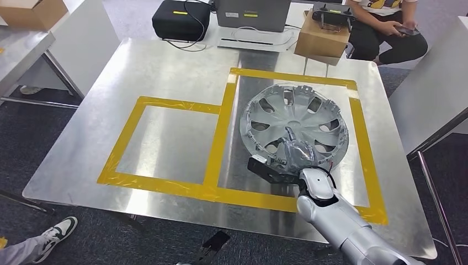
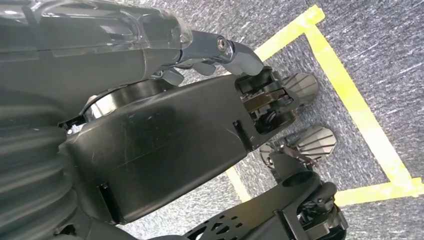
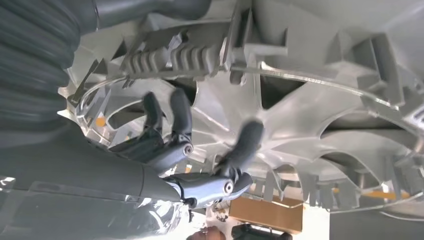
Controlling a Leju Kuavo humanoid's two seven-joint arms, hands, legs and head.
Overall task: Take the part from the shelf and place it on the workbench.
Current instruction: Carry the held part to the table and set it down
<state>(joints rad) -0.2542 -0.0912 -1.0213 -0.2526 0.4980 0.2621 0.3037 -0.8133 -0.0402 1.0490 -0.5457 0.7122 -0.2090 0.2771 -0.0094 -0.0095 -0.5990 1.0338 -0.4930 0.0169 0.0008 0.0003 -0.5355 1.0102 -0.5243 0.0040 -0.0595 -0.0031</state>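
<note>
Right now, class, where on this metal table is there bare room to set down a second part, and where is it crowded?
The smaller yellow-taped square left of the wheel cover is bare, as is the table strip beyond it. The larger taped rectangle is crowded: the wheel cover fills most of it, with the right hand on its near rim. A cardboard box sits at the far edge.

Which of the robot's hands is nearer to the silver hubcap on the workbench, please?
Right. The right hand rests on the hubcap, fingers against its spokes; the left hand hangs over the carpet.
</note>
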